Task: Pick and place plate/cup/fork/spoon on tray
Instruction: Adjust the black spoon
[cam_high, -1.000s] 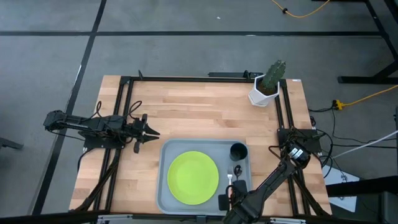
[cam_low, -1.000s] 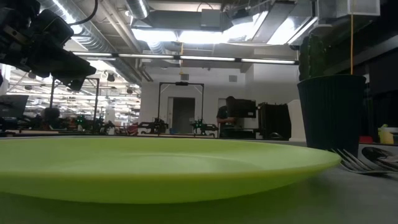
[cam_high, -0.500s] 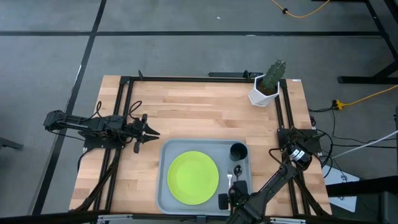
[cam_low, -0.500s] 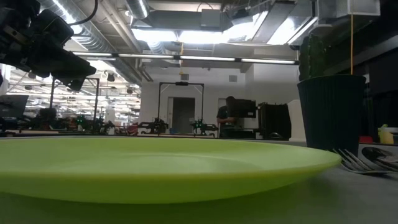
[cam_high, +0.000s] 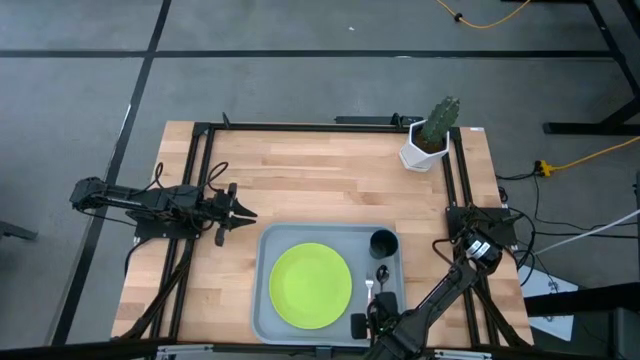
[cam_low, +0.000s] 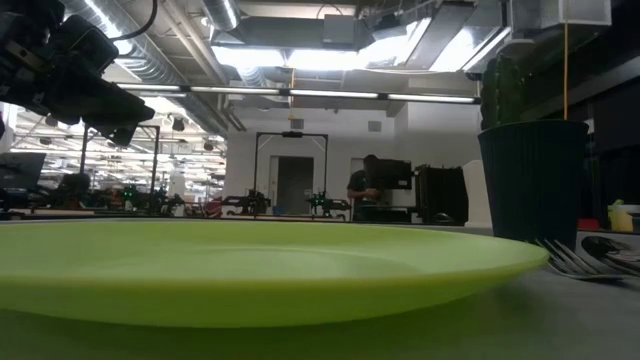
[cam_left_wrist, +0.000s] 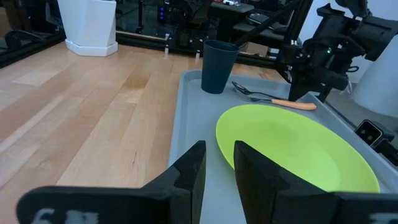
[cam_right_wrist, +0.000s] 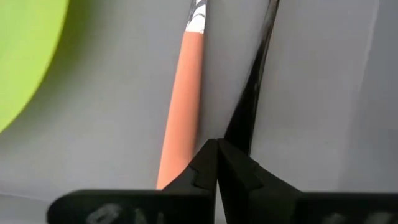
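The lime-green plate (cam_high: 311, 285) lies flat in the grey-blue tray (cam_high: 268, 300). The black cup (cam_high: 383, 243) stands upright in the tray's far right corner. The dark spoon (cam_high: 381, 272) and the orange-handled fork (cam_right_wrist: 183, 106) lie side by side on the tray floor, right of the plate. My right gripper (cam_high: 375, 312) is shut, low over the tray's near right part; its tips (cam_right_wrist: 216, 149) stand between the two handles at their near ends. My left gripper (cam_high: 243, 213) hovers left of the tray, narrowly open (cam_left_wrist: 219, 163) and empty. My right gripper has its shut fingertips (cam_right_wrist: 231, 163) right beside the near end of the spoon's handle (cam_right_wrist: 252, 93). The fingers hide the handle's very end, so I cannot tell whether they touch it. The spoon lies flat on the tray.
A white pot with a green cactus (cam_high: 430, 135) stands at the table's far right corner. Bare wood lies between my left gripper and the pot. Black frame rails (cam_high: 200, 180) run along the table's left, right and far sides.
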